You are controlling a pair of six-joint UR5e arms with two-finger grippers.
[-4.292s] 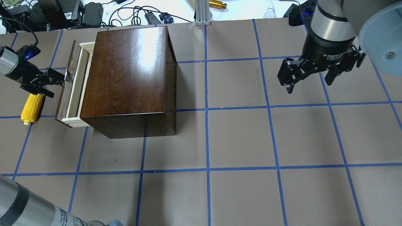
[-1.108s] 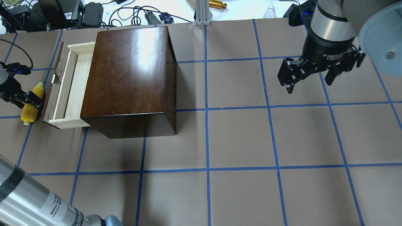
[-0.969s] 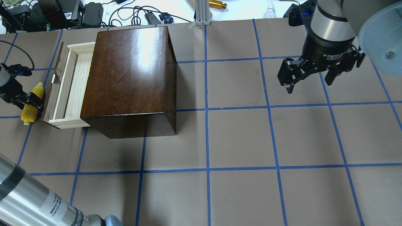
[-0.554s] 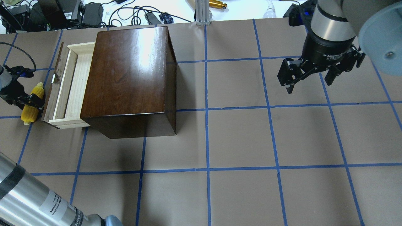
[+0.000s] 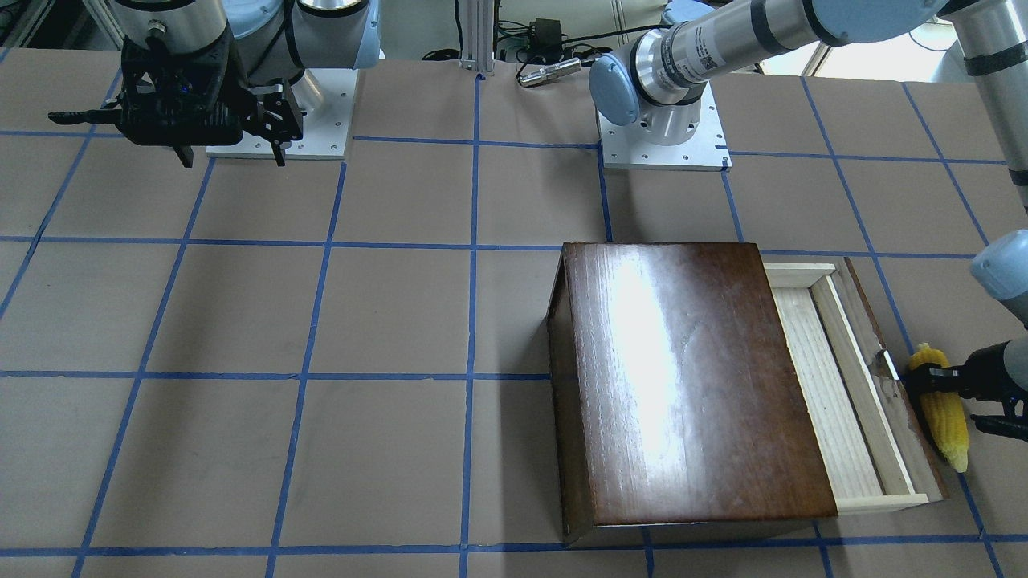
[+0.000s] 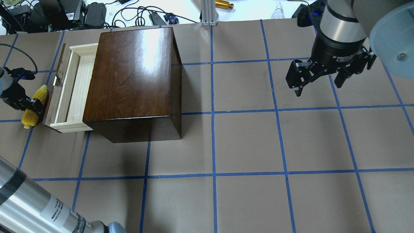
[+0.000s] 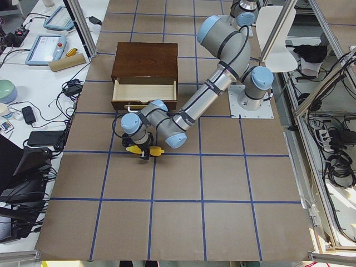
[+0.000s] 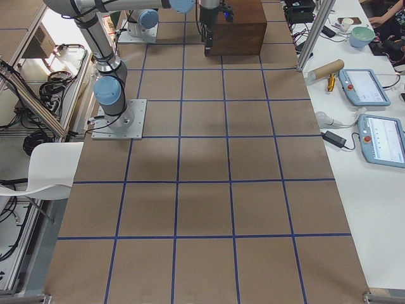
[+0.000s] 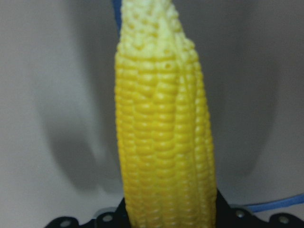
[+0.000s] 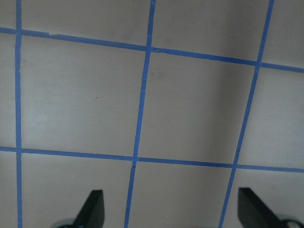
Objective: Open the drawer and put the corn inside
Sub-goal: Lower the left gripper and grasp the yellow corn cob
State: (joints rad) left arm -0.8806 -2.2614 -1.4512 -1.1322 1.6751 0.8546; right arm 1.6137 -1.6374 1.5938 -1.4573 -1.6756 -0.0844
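Note:
The drawer (image 6: 72, 87) (image 5: 827, 385) stands pulled out of the dark-brown box (image 6: 132, 74) toward the table's left, and its pale-wood tray is empty. The yellow corn (image 6: 29, 118) (image 5: 949, 421) lies on the table just outside the drawer's dark front panel, roughly parallel to it. My left gripper (image 6: 32, 105) (image 5: 940, 393) is down over the corn's middle. In the left wrist view the corn (image 9: 164, 142) fills the middle of the frame with black fingers against both its sides at the bottom edge. My right gripper (image 6: 318, 89) (image 10: 171, 211) hangs open and empty over the table's far right.
The small white handle (image 6: 57, 81) sticks out of the front panel close to the corn's tip. Cables and gear (image 6: 81, 14) lie beyond the table's far edge. Blue tape lines (image 6: 213, 113) grid the brown table.
Over the last seconds the drawer slid further out and my left gripper left the handle for the corn. In the last half second the gripper closed on the corn and the corn's tip shifted slightly toward the drawer.

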